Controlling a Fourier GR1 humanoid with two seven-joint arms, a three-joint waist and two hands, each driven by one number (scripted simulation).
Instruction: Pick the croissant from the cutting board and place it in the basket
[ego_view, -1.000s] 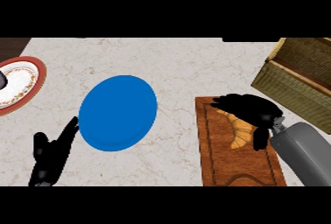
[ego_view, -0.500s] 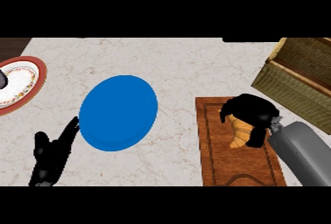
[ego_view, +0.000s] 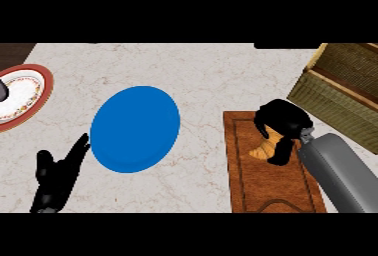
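Curling over the croissant (ego_view: 264, 148), the right hand (ego_view: 282, 120) is seen at the far half of the cutting board (ego_view: 255, 185), its fingers and thumb clamped round the pastry so that only the tan lower end shows beneath the palm. The croissant is thus located on the cutting board, whether resting on the wood or just raised from it cannot be told. The grey right forearm (ego_view: 336, 170) is laid along the board's right edge, rising from the lower edge of the view toward the wrist. Right of the board and beyond it, the woven basket (ego_view: 343, 95) is set close by. Left of the board a blue plate (ego_view: 135, 129) is placed, and further left a red-rimmed plate (ego_view: 29, 95). The left hand (ego_view: 57, 177) is held well left of the board, fingers straight and apart, resting.
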